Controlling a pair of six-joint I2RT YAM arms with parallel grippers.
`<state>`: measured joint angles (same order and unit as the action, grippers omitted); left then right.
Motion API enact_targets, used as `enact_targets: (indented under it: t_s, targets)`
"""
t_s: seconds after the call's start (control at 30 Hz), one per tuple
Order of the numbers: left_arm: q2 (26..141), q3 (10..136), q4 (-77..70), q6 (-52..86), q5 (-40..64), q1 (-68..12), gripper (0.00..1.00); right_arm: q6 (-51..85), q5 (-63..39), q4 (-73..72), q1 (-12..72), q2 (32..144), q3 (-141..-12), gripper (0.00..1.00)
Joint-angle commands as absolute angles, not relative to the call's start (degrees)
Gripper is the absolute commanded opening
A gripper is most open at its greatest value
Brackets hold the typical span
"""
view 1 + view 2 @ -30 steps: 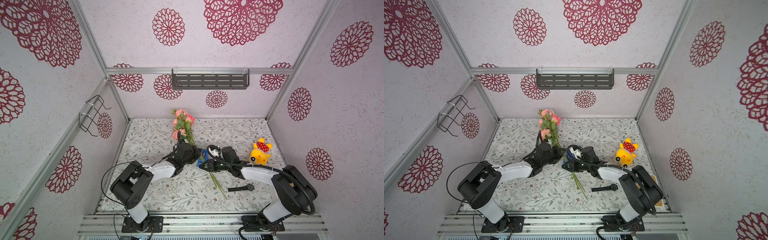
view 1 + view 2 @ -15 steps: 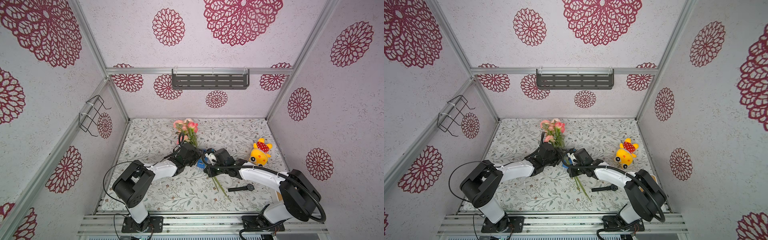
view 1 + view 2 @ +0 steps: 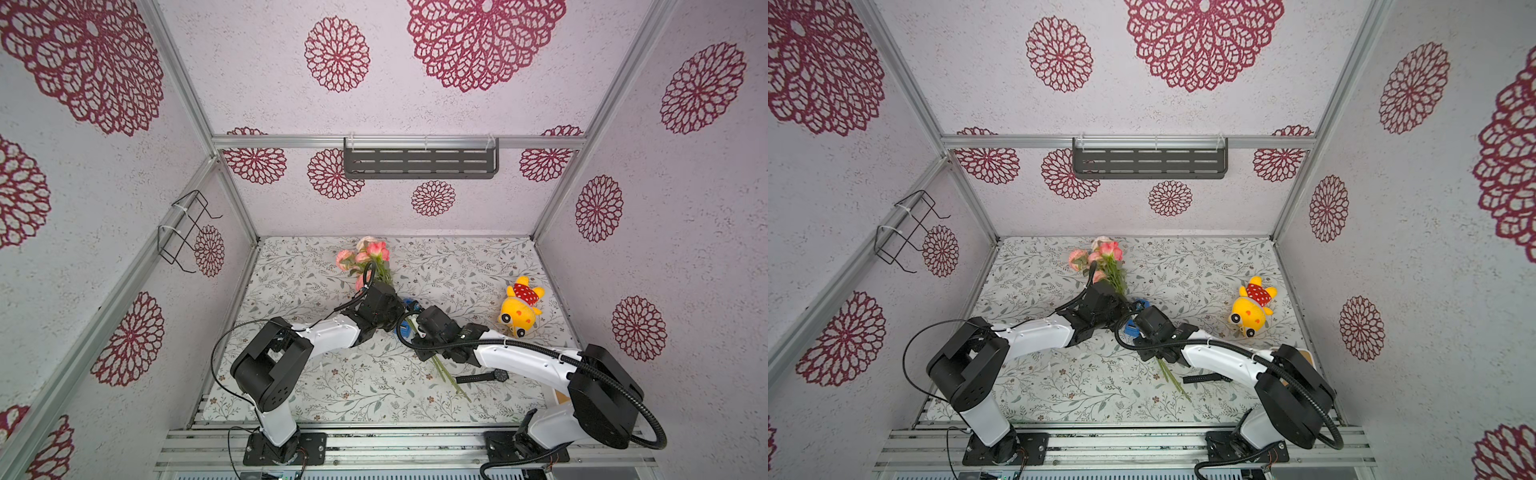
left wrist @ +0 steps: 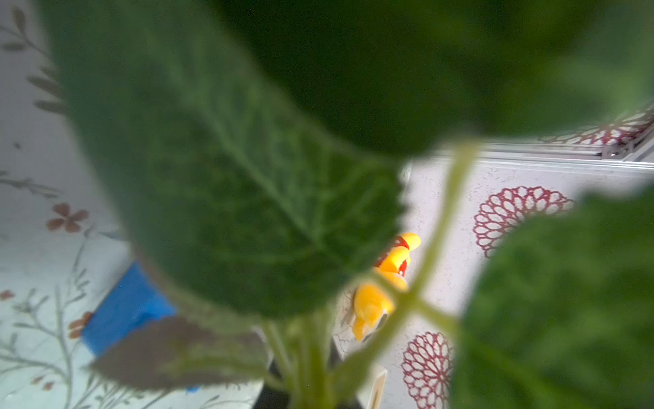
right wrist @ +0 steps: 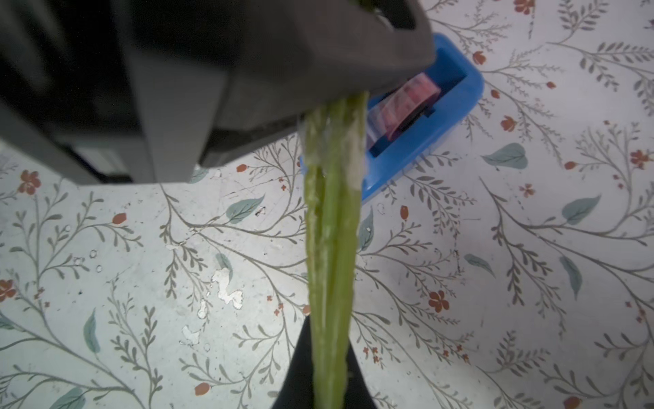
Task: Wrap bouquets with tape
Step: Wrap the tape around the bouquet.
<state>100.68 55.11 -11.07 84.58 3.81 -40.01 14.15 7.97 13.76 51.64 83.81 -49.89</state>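
Note:
The bouquet point(image 3: 368, 259) lies slanted across the table in both top views, pink and peach blooms point(image 3: 1100, 253) toward the back and green stem ends point(image 3: 451, 380) toward the front. My left gripper point(image 3: 390, 309) is shut on the stems just below the leaves point(image 4: 247, 184). My right gripper point(image 3: 422, 332) is shut on the stems point(image 5: 332, 248) a little further down. The two grippers almost touch. The tape sits in its blue dispenser point(image 5: 424, 141) on the table right behind the stems, its reddish roll point(image 5: 407, 102) showing. Both gripper heads mostly cover the dispenser point(image 3: 1133, 328) from above.
A yellow plush toy point(image 3: 519, 309) lies at the right of the table. A black wristwatch point(image 3: 484, 377) lies by the right forearm, near the stem ends. A grey shelf point(image 3: 419, 164) hangs on the back wall and a wire rack point(image 3: 183, 232) on the left wall.
The bouquet has turned; its blooms have fanned out and shifted a little to the left and forward. The right gripper has moved slightly right and toward the front along the stems.

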Motion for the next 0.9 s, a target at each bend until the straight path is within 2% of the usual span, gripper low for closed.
enact_targets:
  t_s: [0.0, 0.07, 0.23, 0.33, 0.43, 0.57, 0.67, 0.77, 0.8, 0.87]
  targets:
    - [101.41, 55.02, -13.10, 85.30, 4.21, -41.64, 0.00, 10.85, 7.03, 6.83, 52.49, 81.88, -49.82, 0.00]
    - [100.87, 54.30, -13.58, 85.18, 3.48, -41.57, 0.00, 12.55, 3.77, 6.59, 50.41, 80.78, -48.87, 0.03]
    - [100.06, 53.29, -15.32, 83.65, 2.10, -41.40, 0.00, 17.31, -12.77, 4.36, 40.44, 75.59, -44.26, 0.52]
    - [100.10, 52.44, -18.80, 83.02, 1.43, -41.40, 0.00, 19.82, -25.25, 2.91, 35.98, 74.89, -43.06, 0.58]
    - [100.18, 51.62, -22.28, 82.97, 1.37, -41.39, 0.00, 22.86, -32.70, -0.76, 34.79, 76.38, -41.68, 0.58]
    - [99.43, 50.57, -25.29, 82.28, 0.97, -41.42, 0.00, 27.18, -37.74, -7.34, 32.40, 80.66, -40.15, 0.58]
    - [99.06, 49.29, -28.28, 82.77, 0.25, -41.32, 0.00, 31.73, -42.82, -15.15, 29.71, 84.42, -38.61, 0.53]
    - [99.14, 48.39, -30.37, 83.57, 0.37, -41.22, 0.00, 32.92, -45.61, -18.66, 28.92, 87.17, -38.37, 0.44]
    - [99.18, 48.21, -30.80, 83.66, 0.45, -41.17, 0.00, 32.50, -46.15, -18.89, 28.87, 87.91, -38.63, 0.37]
    - [99.37, 48.16, -31.09, 83.68, 0.55, -41.13, 0.00, 30.92, -46.28, -17.09, 28.86, 88.76, -39.64, 0.15]
